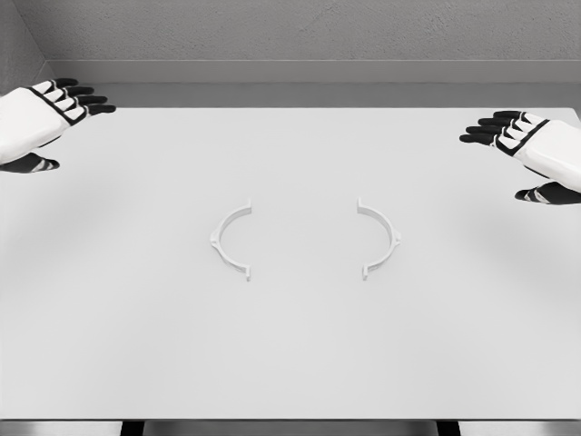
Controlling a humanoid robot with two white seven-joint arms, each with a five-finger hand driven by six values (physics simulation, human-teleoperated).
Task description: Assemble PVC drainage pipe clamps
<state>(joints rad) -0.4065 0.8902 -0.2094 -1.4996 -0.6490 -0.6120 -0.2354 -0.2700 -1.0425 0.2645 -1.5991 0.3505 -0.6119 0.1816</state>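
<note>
White plastic half-ring clamp pieces lie flat mid-counter: I see the left clamp half (232,241) and right clamp half (379,239) well apart, open sides facing each other. The pale grey counter (290,354) carries both. My left robot hand (53,111) and right robot hand (524,145) hover at the edges, fingers spread, holding nothing.

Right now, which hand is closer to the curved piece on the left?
Left. The left hand hovers up and left of the left clamp half; the right hand is far across the table, beyond the right clamp half.
</note>
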